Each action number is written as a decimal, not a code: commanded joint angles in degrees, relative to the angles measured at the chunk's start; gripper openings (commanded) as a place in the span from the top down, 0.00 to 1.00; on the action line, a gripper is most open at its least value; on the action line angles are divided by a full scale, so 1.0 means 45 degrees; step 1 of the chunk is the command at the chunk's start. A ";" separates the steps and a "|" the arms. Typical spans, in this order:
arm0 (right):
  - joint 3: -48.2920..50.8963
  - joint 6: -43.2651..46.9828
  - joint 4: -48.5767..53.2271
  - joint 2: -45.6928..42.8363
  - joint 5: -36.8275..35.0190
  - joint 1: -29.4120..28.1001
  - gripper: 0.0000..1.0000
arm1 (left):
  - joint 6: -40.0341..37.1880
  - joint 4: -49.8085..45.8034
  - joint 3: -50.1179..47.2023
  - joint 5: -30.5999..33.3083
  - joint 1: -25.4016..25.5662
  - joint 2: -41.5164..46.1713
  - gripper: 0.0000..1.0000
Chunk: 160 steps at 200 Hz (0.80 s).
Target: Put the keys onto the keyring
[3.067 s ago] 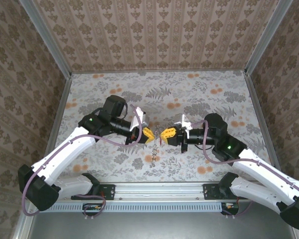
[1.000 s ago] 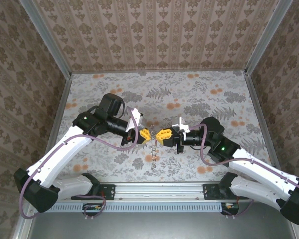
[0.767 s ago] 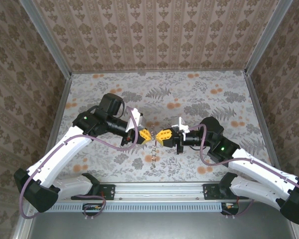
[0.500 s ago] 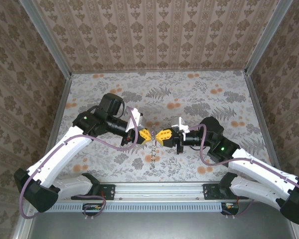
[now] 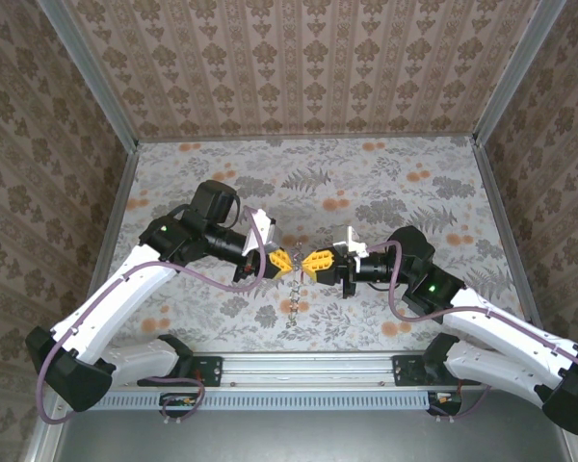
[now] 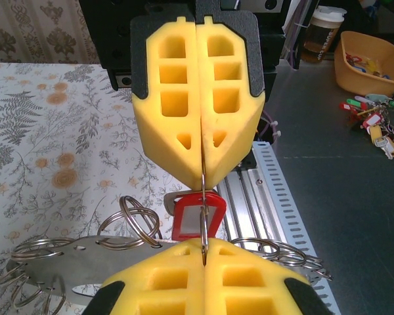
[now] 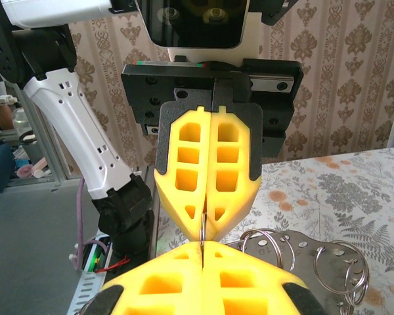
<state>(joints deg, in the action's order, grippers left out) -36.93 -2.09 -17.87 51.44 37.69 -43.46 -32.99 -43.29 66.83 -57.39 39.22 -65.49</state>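
Keyring (image 6: 203, 226) sits edge-on, spanning tip to tip btw my L pincer (image 6: 203, 252) & R pincer (image 6: 202, 180), both clamped on it; keys (image 6: 189, 221) dangle just beside it.

Overhead cam; wrist cams close, facing: left hand (image 5: 292, 261), right hand (image 5: 304, 263).

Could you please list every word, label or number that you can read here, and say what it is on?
None can be read.
The cup at the upper right of the left wrist view has a band too blurred to read.
The red key tag shows a pale window with no legible writing.
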 commanded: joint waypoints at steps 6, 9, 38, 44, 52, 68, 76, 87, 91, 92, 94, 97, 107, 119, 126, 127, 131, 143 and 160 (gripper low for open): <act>-0.0076 -0.0101 -0.0421 -0.0101 0.0021 -0.0107 1.00 | 0.0171 0.0133 0.0096 -0.0331 -0.0064 0.0315 1.00; -0.0061 -0.0119 -0.0443 -0.0086 0.0022 -0.0107 1.00 | 0.0170 0.0130 0.0094 -0.0333 -0.0064 0.0316 1.00; -0.0065 -0.0161 -0.0503 -0.0060 0.0032 -0.0106 1.00 | 0.0165 0.0142 0.0101 -0.0314 -0.0064 0.0316 1.00; -0.0054 -0.0161 -0.0513 -0.0063 0.0041 -0.0097 1.00 | 0.0165 0.0176 0.0118 -0.0314 -0.0078 0.0316 1.00; -0.0056 -0.0161 -0.0523 -0.0048 0.0042 -0.0092 1.00 | 0.0154 0.0166 0.0105 -0.0314 -0.0073 0.0318 1.00; -0.0056 -0.0180 -0.0590 -0.0001 0.0081 -0.0093 1.00 | 0.0149 0.0166 0.0100 -0.0333 -0.0064 0.0326 1.00; -0.0041 -0.0218 -0.0645 -0.0005 0.0100 -0.0099 1.00 | 0.0155 0.0165 0.0101 -0.0314 -0.0064 0.0316 1.00; -0.0041 -0.0239 -0.0624 -0.0019 0.0100 -0.0107 1.00 | 0.0145 0.0134 0.0103 -0.0295 -0.0074 0.0330 1.00; -0.0036 -0.0229 -0.0611 -0.0025 0.0086 -0.0102 1.00 | 0.0146 0.0129 0.0105 -0.0295 -0.0073 0.0325 1.00; -0.0036 -0.0225 -0.0615 -0.0035 0.0083 -0.0095 1.00 | 0.0145 0.0138 0.0098 -0.0295 -0.0068 0.0330 1.00; -0.0036 -0.0221 -0.0594 -0.0042 0.0082 -0.0104 1.00 | 0.0144 0.0145 0.0097 -0.0295 -0.0065 0.0334 1.00; -0.0026 -0.0220 -0.0579 -0.0059 0.0081 -0.0092 1.00 | 0.0147 0.0137 0.0097 -0.0295 -0.0074 0.0335 1.00; -0.0054 -0.0205 -0.0510 -0.0091 0.0062 -0.0093 1.00 | 0.0154 0.0145 0.0095 -0.0295 -0.0066 0.0316 1.00; -0.0042 -0.0170 -0.0447 -0.0108 0.0057 -0.0106 1.00 | 0.0156 0.0147 0.0096 -0.0313 -0.0065 0.0298 1.00; -0.0019 -0.0178 -0.0450 -0.0118 0.0042 -0.0088 1.00 | 0.0145 0.0145 0.0093 -0.0309 -0.0066 0.0296 1.00; -0.0018 -0.0189 -0.0446 -0.0120 0.0042 -0.0088 1.00 | 0.0145 0.0146 0.0092 -0.0312 -0.0065 0.0296 1.00; -0.0003 -0.0189 -0.0444 -0.0110 0.0042 -0.0096 1.00 | 0.0154 0.0137 0.0093 -0.0297 -0.0069 0.0296 1.00; -0.0012 -0.0162 -0.0435 -0.0116 0.0042 -0.0106 1.00 | 0.0145 0.0111 0.0101 -0.0295 -0.0071 0.0316 1.00; 0.0022 -0.0142 -0.0366 -0.0198 0.0003 -0.0089 1.00 | 0.0144 0.0116 0.0118 -0.0295 -0.0084 0.0280 1.00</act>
<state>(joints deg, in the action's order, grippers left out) -36.93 -2.35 -18.15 51.48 37.71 -43.46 -32.99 -43.29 66.83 -57.36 39.22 -65.49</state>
